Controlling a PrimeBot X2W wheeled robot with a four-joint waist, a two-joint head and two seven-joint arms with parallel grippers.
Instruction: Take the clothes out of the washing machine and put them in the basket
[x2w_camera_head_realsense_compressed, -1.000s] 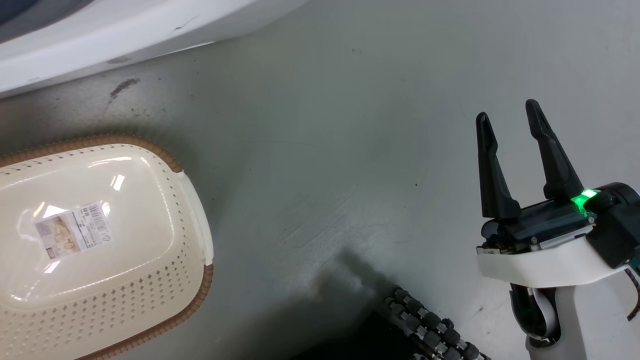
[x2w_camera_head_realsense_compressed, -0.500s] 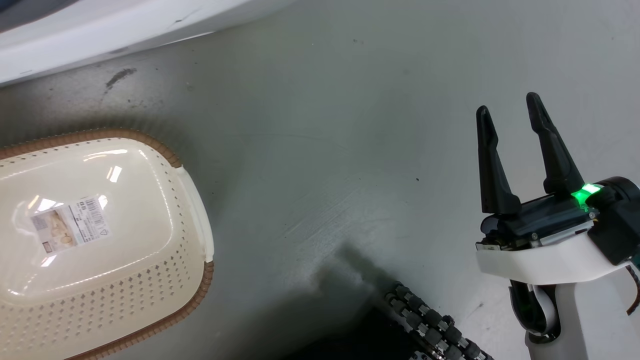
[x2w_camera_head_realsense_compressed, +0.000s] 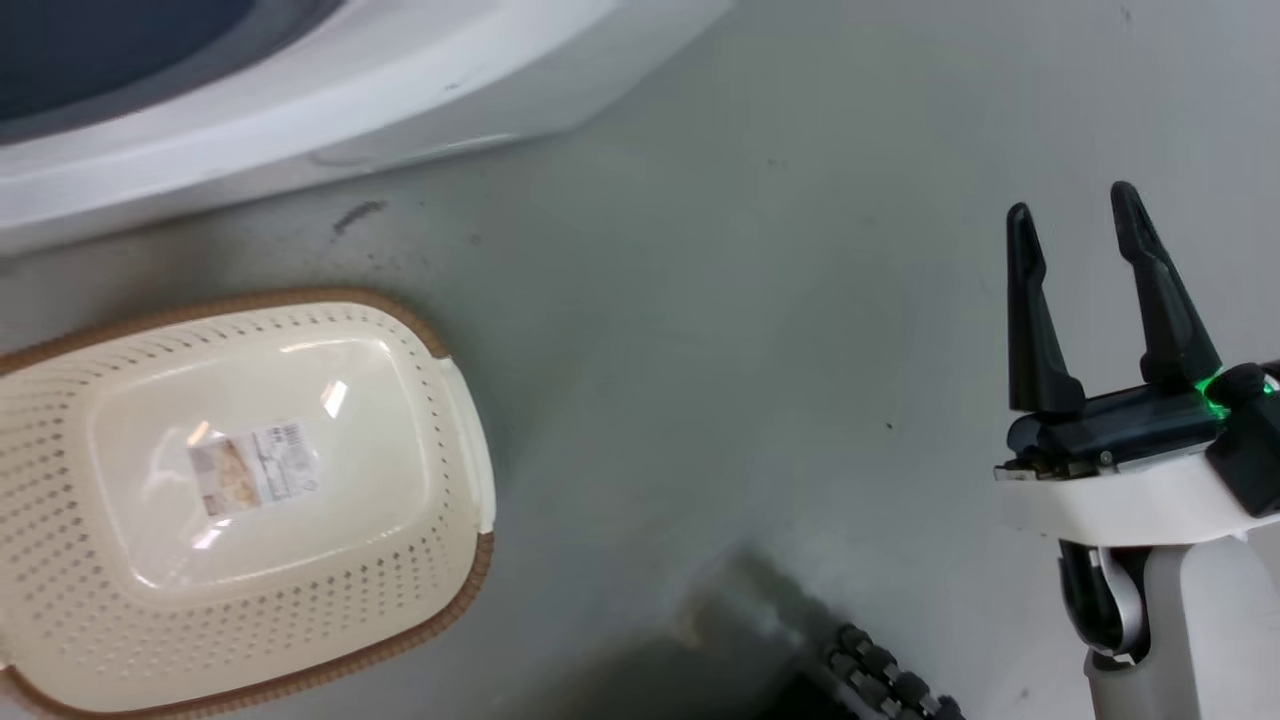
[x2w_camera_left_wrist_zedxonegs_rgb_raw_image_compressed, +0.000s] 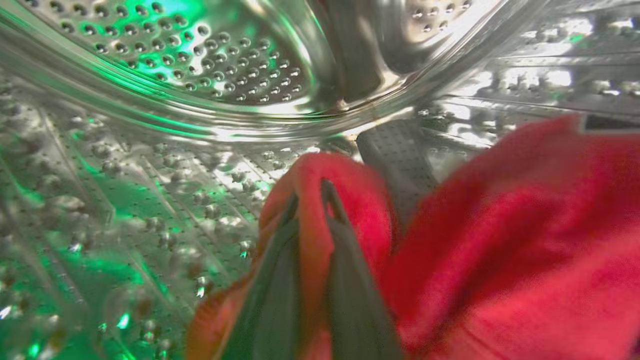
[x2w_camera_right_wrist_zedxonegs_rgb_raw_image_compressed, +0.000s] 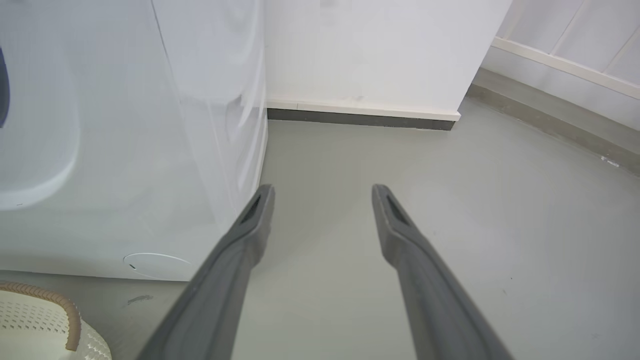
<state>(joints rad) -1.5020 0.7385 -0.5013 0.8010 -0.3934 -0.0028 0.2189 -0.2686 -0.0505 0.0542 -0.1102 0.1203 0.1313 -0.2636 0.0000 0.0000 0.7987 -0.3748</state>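
My left end effector (x2w_camera_left_wrist_zedxonegs_rgb_raw_image_compressed: 310, 195) is inside the drum (x2w_camera_left_wrist_zedxonegs_rgb_raw_image_compressed: 200, 75), which is shiny perforated steel, and it is clenched on a fold of the red clothes (x2w_camera_left_wrist_zedxonegs_rgb_raw_image_compressed: 500, 260). The soft cloth is blurred and runs off the picture's edge, so I cannot tell one garment from two. My right end effector (x2w_camera_head_realsense_compressed: 1070, 200) hangs released over the grey floor (x2w_camera_head_realsense_compressed: 700, 350). The basket (x2w_camera_head_realsense_compressed: 440, 560), cream perforated plastic with a brown rim, stands near the white washing machine (x2w_camera_head_realsense_compressed: 400, 90). Its left end is cut off, and a paper label (x2w_camera_head_realsense_compressed: 255, 468) lies on its smooth bottom.
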